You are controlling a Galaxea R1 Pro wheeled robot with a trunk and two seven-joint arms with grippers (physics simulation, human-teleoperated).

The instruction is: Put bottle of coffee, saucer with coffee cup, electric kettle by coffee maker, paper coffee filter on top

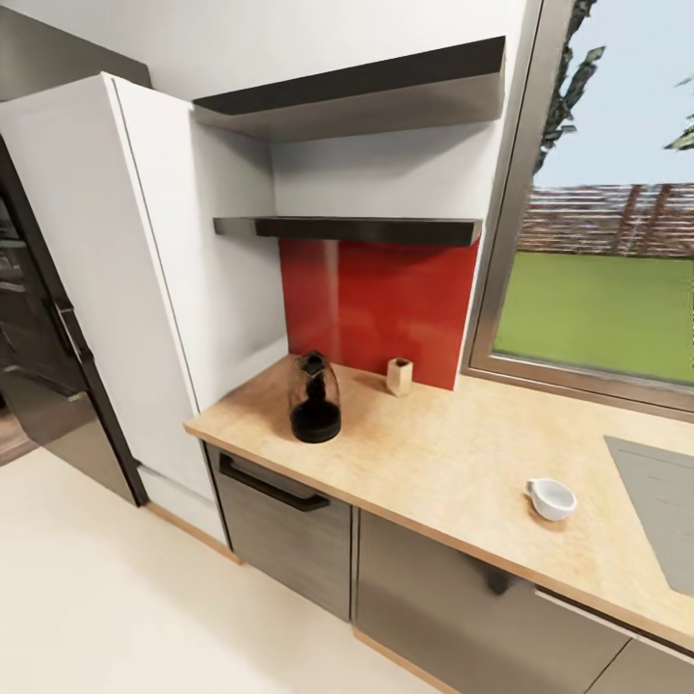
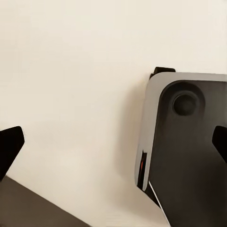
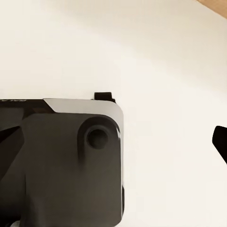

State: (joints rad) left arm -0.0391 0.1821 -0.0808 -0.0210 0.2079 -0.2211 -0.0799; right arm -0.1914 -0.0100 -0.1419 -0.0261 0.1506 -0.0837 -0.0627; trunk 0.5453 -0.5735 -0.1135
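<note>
The electric kettle (image 1: 316, 397), dark smoky glass on a black base, stands near the left end of the countertop (image 1: 453, 453). Behind it, against the red backsplash, sits the small pale paper coffee filter (image 1: 399, 376). The white coffee cup (image 1: 551, 498) rests directly on the worktop further right, close to the front edge. Both dark shelves (image 1: 357, 228) look bare. The coffee maker, bottle of coffee and saucer are out of view. My left gripper (image 2: 113, 144) and right gripper (image 3: 113, 142) both hang open over the pale floor beside my dark base, holding nothing.
A tall white cabinet (image 1: 125, 270) borders the counter's left end, with a black appliance (image 1: 29, 337) beyond it. A grey panel (image 1: 665, 501) lies at the right, under a window (image 1: 598, 289). Grey cabinet fronts (image 1: 289, 530) with a black handle sit below. Cream floor (image 1: 96, 598) spreads in front.
</note>
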